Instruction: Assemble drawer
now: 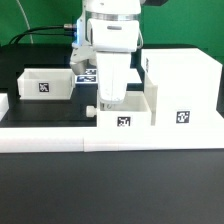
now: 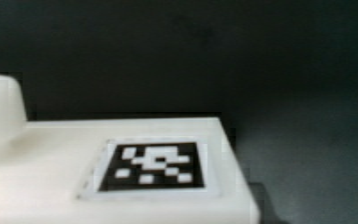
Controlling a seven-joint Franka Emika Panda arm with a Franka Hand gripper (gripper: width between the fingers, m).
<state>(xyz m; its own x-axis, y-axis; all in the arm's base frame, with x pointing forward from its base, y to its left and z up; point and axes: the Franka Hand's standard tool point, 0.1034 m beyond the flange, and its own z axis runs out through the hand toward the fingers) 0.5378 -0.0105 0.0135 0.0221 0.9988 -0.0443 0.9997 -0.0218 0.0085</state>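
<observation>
Black table (image 1: 50, 108) holds a small white drawer box (image 1: 128, 118) beside the big case (image 1: 185, 85). The box looks light, stiff and smooth, so grab a thin wall. The jaws are down at it. I cannot tell if they hold it.

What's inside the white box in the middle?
The pincer reaches down into the box. The box's front hides the fingertips and the floor, so whether anything else is inside cannot be seen.

Bright, even light fills the exterior view — the white drawer parts (image 1: 180, 85) glare almost featureless against the black table (image 1: 50, 108), with only soft shading on their sides. The wrist view is dimmer and out of focus — its tag (image 2: 155, 165) smears, and the dark background looks grainy.
</observation>
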